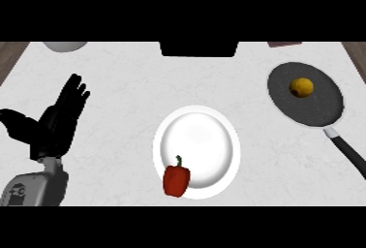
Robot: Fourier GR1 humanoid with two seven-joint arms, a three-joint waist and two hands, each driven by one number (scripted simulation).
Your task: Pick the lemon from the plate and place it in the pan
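While the lemon [301,87] sits in the pan [318,110], we see its handle cut off | left hand [57,123] open, resting | pepper [175,180] on plate [200,135] rim.

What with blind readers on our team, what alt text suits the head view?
A small yellow lemon lies in a dark round frying pan at the white counter's right. A red bell pepper sits at the near-left edge of a round white plate in the centre; the black left robot hand rests open at the left.
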